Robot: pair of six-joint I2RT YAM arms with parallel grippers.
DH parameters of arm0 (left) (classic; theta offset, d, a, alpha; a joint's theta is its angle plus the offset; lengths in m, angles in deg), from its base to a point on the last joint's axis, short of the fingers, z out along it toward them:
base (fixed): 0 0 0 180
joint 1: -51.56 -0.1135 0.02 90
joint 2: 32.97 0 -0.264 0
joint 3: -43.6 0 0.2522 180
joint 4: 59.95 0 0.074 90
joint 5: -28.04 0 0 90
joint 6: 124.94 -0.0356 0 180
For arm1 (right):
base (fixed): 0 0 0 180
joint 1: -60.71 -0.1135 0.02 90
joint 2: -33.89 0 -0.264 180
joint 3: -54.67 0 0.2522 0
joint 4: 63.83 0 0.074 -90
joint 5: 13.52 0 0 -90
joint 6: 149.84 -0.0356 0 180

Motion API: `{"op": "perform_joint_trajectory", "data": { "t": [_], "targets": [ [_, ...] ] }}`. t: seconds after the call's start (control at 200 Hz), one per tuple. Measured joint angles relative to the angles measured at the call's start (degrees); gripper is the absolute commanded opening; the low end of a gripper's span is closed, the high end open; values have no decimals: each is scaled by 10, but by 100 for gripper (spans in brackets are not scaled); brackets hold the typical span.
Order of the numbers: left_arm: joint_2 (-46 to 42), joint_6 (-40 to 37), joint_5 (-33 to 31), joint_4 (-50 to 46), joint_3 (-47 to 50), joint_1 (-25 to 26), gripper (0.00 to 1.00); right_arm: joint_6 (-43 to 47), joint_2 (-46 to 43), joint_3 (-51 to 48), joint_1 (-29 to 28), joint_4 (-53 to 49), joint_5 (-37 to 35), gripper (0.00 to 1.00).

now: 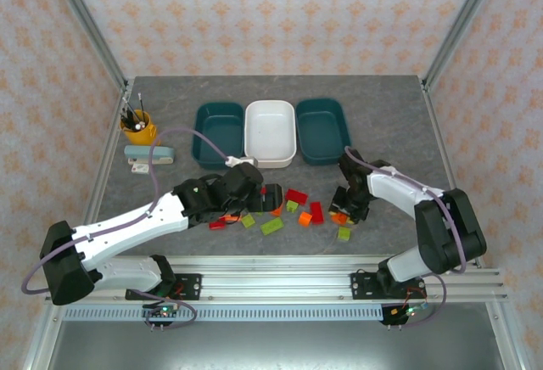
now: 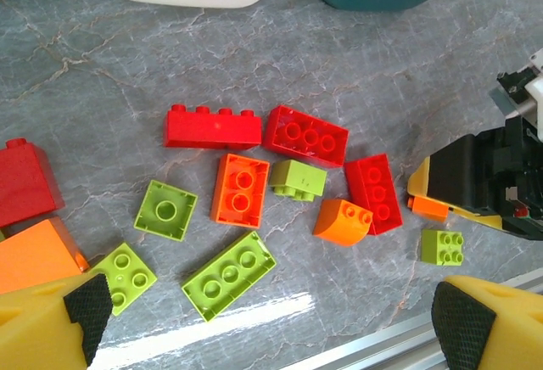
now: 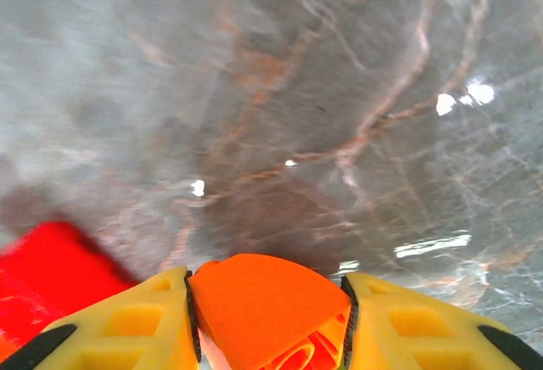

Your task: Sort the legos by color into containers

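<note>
Top external view, biggest stuff first: grey marbled table (image 1: 399, 124), with three trays in a row along its far side. That's the left teal tray (image 1: 219, 132), the white tray (image 1: 270, 131) in the middle and the right teal tray (image 1: 322, 131). All three show just bare plastic inside.

Left gripper (image 2: 271, 319) hangs over the pile with its fingers spread wide and nothing between them. Right gripper (image 3: 267, 278) has its fingers pressed on both sides of an orange lego (image 3: 263, 302), low over the table at the pile's right end.

The other legos (image 1: 273, 226), red, orange and lime, lie loose on the table in front of the trays.
</note>
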Motion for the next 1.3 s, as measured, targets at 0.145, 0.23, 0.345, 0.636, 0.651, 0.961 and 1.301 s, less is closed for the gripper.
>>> {"op": "perform_joint_trajectory", "data": {
  "t": [0.145, 0.23, 0.345, 0.636, 0.651, 0.961, 1.301],
  "targets": [
    [21, -1, 10, 1, -54, -29, 100, 1, -9, 102, 0, -25, -22, 39],
    [29, -2, 22, 5, -83, -67, 100, 5, 0, 179, 3, -31, -33, 39],
    [50, -3, 46, 13, -122, -120, 100, 13, 59, 290, 18, -30, -40, 38],
    [142, -17, 94, 23, -215, -205, 100, 37, 337, 524, 55, -23, -48, 38],
    [145, -17, 95, 24, -218, -208, 100, 38, 349, 533, 56, -23, -48, 38],
    [208, -20, 137, 39, -280, -229, 100, 55, 497, 681, 63, -66, -48, 43],
    [232, -21, 164, 33, -306, -229, 99, 63, 501, 698, 61, -93, -53, 64]
  ]
}}
